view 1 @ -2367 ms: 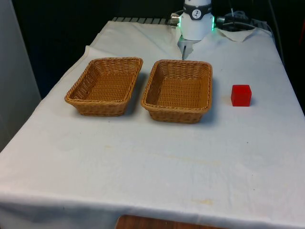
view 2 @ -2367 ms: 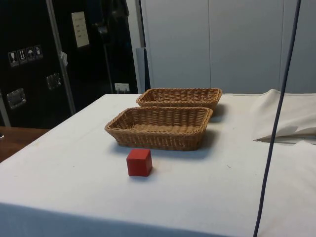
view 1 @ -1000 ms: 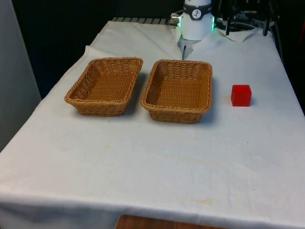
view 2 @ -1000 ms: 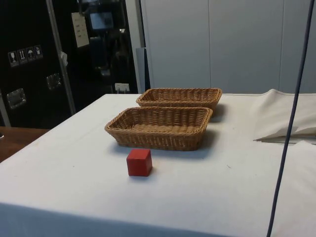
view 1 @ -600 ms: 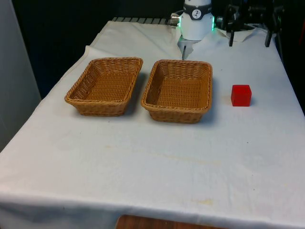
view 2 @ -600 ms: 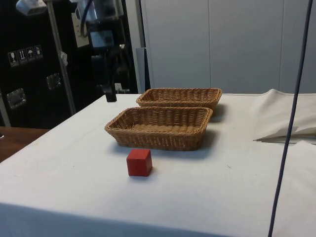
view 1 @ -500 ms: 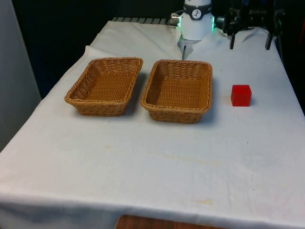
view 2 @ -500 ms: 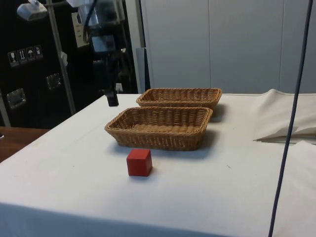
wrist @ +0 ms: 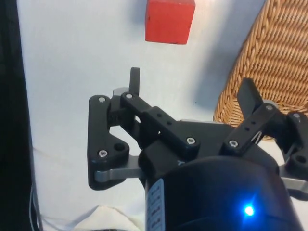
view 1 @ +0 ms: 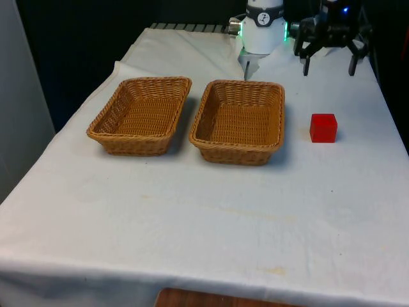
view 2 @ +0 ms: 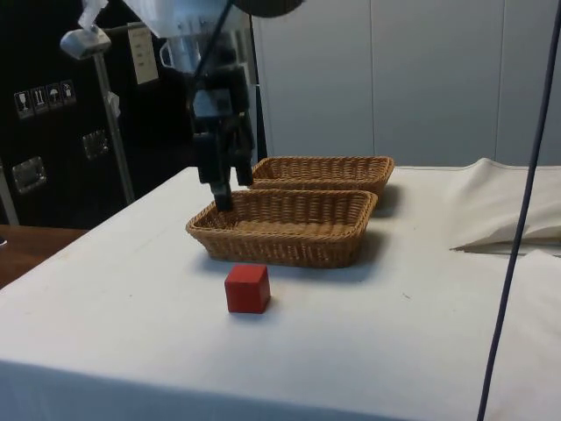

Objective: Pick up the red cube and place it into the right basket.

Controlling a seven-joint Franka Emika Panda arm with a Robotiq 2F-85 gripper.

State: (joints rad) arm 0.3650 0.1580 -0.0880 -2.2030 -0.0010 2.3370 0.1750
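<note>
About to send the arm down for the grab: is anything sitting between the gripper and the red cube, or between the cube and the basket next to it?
Nothing visible. The gripper hangs open above bare cloth behind the red cube. Only bare cloth separates the cube from the nearer basket; its rim must be cleared.

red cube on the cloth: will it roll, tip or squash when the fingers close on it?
Probably none of those. The red cube sits flat on one face on the white cloth, so rolling looks unlikely. Its edges look crisp and its faces flat in the wrist view, which suggests a rigid block with parallel sides for the open gripper. Weight can't be judged. It may slide slightly on the cloth.
</note>
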